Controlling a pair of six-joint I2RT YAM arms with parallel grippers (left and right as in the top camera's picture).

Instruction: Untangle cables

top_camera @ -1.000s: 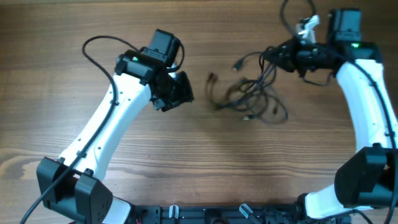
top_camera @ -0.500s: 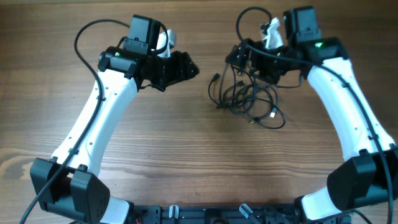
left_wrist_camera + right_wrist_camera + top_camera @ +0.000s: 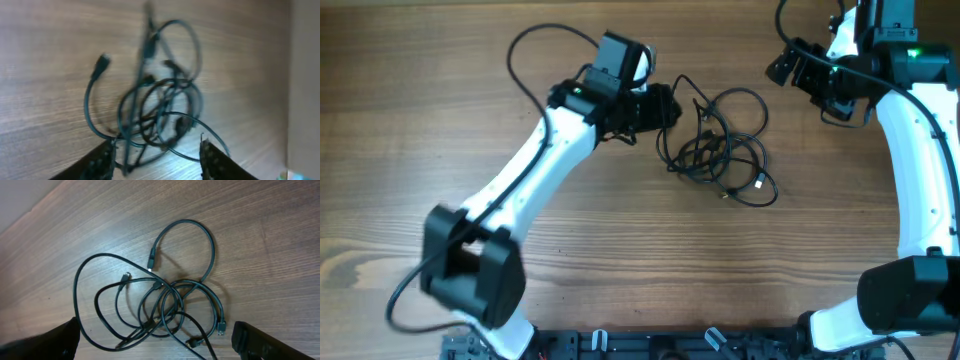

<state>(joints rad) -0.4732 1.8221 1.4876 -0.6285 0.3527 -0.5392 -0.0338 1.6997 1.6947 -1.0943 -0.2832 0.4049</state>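
The cables (image 3: 720,150) lie as one loose tangle of thin black cords on the wooden table, with a wide loop at its far side and small plug ends sticking out. My left gripper (image 3: 665,105) is at the tangle's upper left edge, and its view is blurred. There the cables (image 3: 160,100) lie in the middle of the frame, and strands run between the parted fingers of the left gripper (image 3: 157,162), closest to the left finger. My right gripper (image 3: 808,86) hangs up and to the right of the tangle. In its view the right gripper (image 3: 160,342) stands wide open above the cables (image 3: 160,300), holding nothing.
The table (image 3: 620,260) is brown wood grain. Thick black cables run along both arms, and one arches over the left arm (image 3: 535,40). A USB plug (image 3: 221,326) lies at the tangle's edge. The table's far edge (image 3: 20,200) shows in the right wrist view.
The right gripper opened, let the cables drop and drew back to the upper right. The left arm swung right to the tangle's edge. The cables now lie spread with a loop on top.
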